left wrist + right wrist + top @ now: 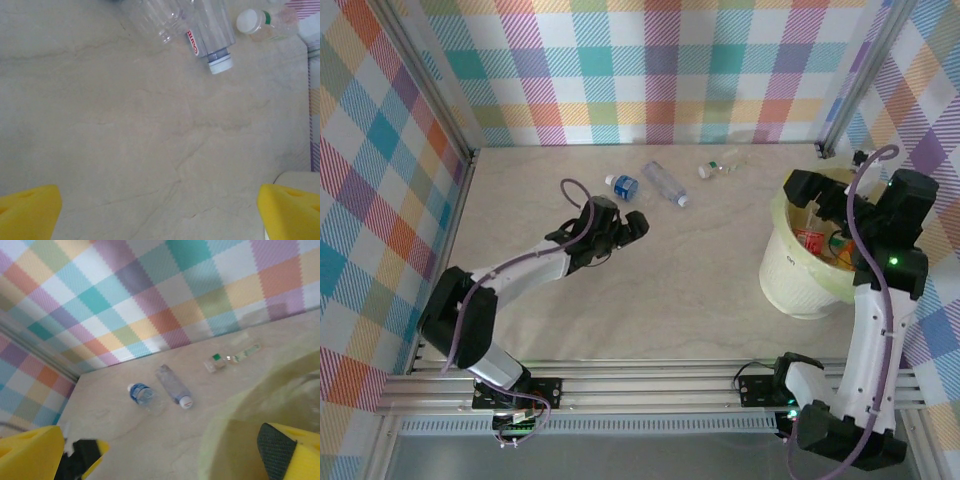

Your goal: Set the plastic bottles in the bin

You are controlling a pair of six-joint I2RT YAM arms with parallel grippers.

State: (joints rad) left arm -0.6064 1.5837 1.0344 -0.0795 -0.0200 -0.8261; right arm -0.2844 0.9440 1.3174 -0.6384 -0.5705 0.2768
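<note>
Plastic, thin and mostly clear: the plastic bottles (pixel 666 183) should be light, springy under a squeeze and slick, and as they lie on their sides they will likely roll if nudged; three lie on the table (pixel 620 300) just ahead of the left pincer (pixel 628 227), whose yellow pads (pixel 30 212) are spread wide with nothing between them; the blue-labelled bottle (pixel 623 186) is nearest its tips, the clear bottle (pixel 215 35) ahead and to its right, the small white-capped bottle (pixel 260 22) farther right; I would take a bottle across its mid-body, pads square to its long axis, not at the cap; the right pincer (pixel 160 455) hangs spread and empty over the bin (pixel 800 290), which sits directly beneath it with more bottles inside.
</note>
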